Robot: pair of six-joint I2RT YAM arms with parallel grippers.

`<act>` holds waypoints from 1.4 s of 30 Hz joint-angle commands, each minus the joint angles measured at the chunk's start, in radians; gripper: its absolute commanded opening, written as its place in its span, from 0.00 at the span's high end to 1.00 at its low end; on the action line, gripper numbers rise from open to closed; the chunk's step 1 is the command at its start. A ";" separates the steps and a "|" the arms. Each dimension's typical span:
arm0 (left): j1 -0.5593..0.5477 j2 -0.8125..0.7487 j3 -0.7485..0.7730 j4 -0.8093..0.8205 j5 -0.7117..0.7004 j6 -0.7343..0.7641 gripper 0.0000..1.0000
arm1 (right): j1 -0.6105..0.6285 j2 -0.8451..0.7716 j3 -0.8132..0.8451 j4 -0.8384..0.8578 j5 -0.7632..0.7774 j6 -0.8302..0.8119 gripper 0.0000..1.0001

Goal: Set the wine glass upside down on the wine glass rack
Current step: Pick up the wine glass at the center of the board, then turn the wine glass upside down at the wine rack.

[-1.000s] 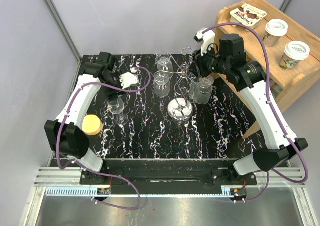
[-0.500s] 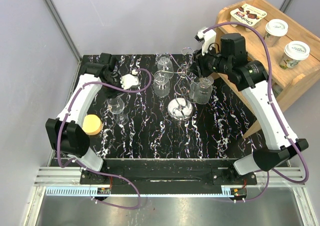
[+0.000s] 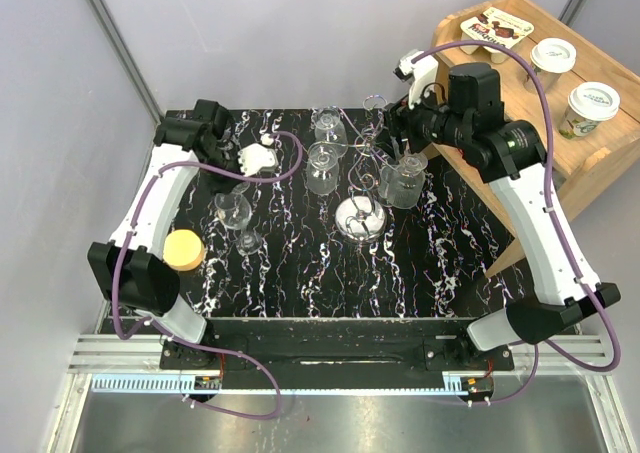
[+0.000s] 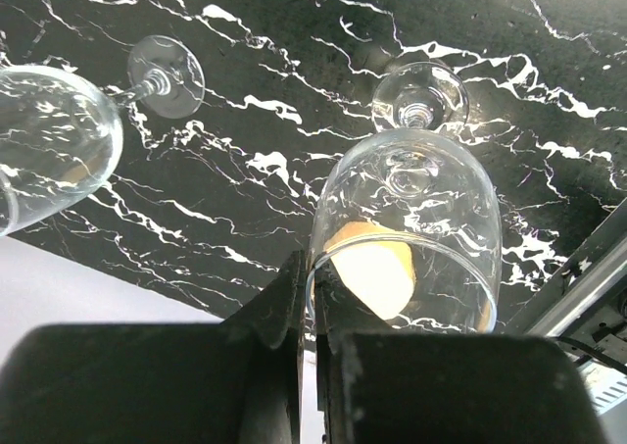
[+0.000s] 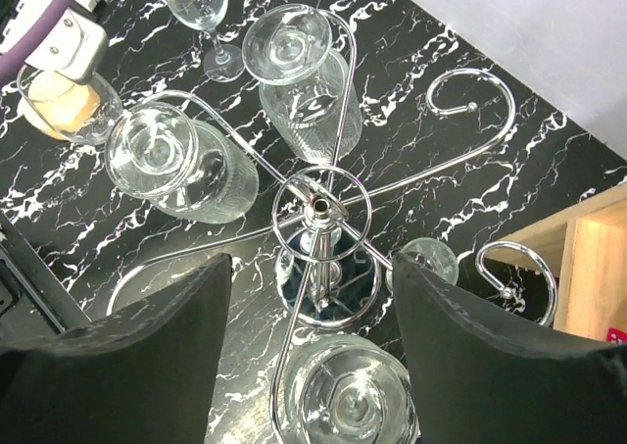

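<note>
The left jaws were closed on the rim of the wine glass (image 4: 407, 228), pinching the bowl wall, as far as the left wrist view showed. The glass was mouth-up with its foot toward the desk (image 3: 420, 263); whether the foot touched the desk could not be told. The rim pinch probably left the stem and foot free, so the wrist could roll the glass over for hanging.

The right jaws were wide open and empty, poised directly above the centre post of the rack (image 5: 313, 207), perhaps to steady it or to take the stem. Three glasses (image 5: 181, 170) hung bowl-down from the curled arms. Two curls (image 5: 470, 101) on the side away from the left arm appeared free.

The held glass sat left of the rack, apart from it and well apart from the right jaws, near a yellow disc (image 3: 185, 249). Inversion was not yet done.
</note>
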 commanded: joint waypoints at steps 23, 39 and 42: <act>0.190 -0.423 0.287 0.476 0.420 -0.380 1.00 | 0.051 0.121 0.271 0.044 -0.396 0.083 0.08; 0.190 -0.324 0.422 0.915 0.599 -1.038 1.00 | 0.086 0.199 0.341 0.185 -0.404 0.157 0.10; 0.190 -0.311 0.413 0.958 0.612 -1.118 1.00 | 0.091 0.185 0.335 0.205 -0.335 0.146 0.13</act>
